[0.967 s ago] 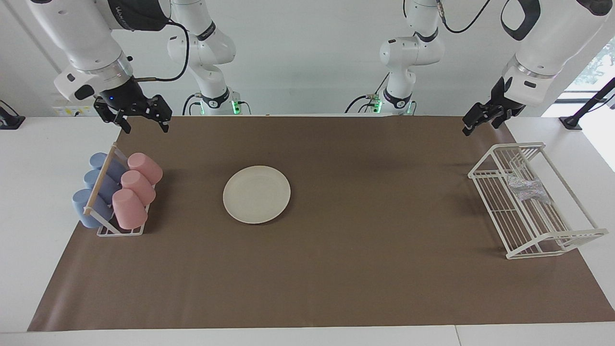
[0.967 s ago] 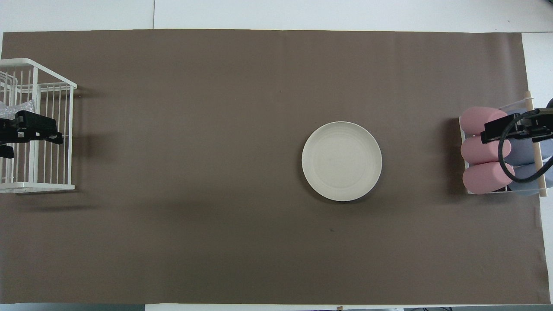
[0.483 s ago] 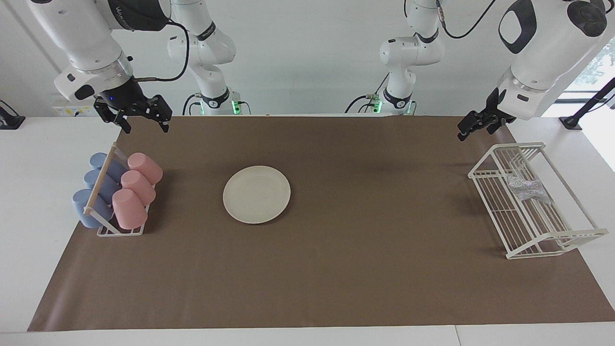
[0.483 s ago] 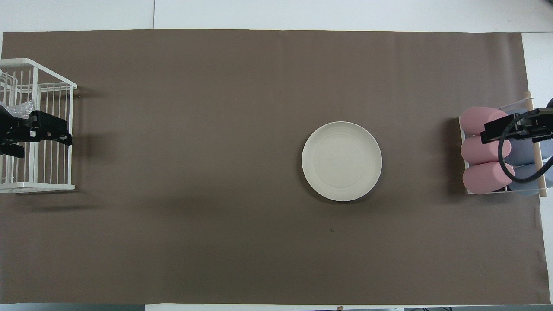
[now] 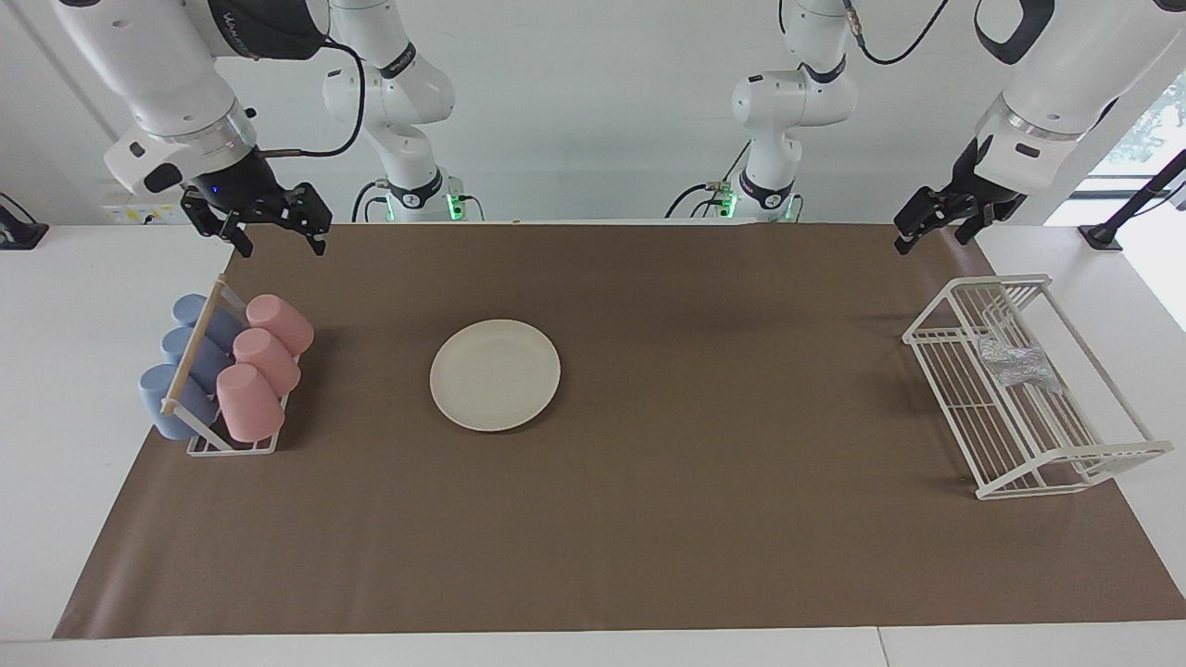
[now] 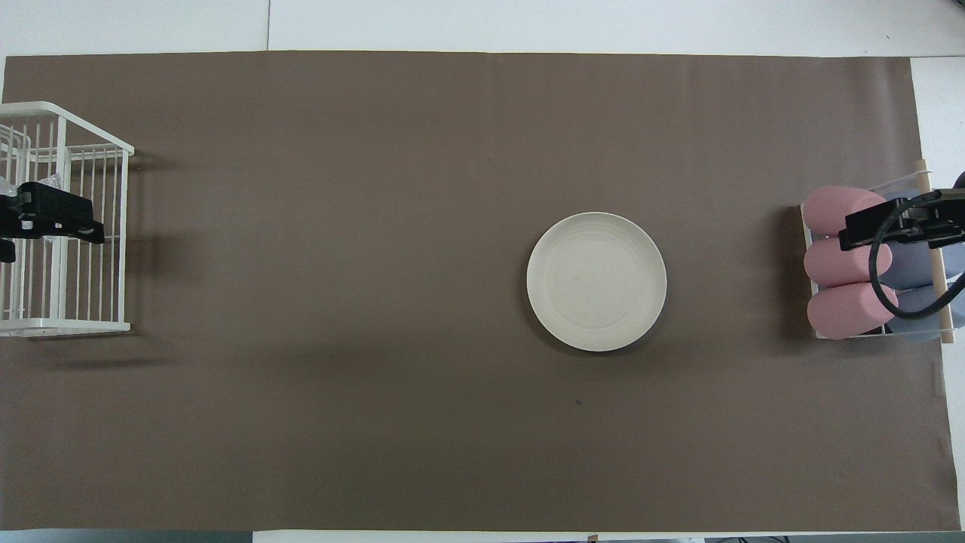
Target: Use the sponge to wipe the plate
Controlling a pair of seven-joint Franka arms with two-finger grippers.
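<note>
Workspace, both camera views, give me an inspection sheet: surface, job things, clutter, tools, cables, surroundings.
Surface: brown mat over a white table.
Job's things: plate empty on the mat; sponge lying in the white wire rack at the left arm's end.
Clutter: pink cups and blue cups in a cup rack at the right arm's end.
Tools: left tool open, raised near the wire rack; right tool open, raised near the cups.
Cables: black cable looping at the right arm's wrist.
Surroundings: white wall; two more robot arms behind the table, window at the side.
</note>
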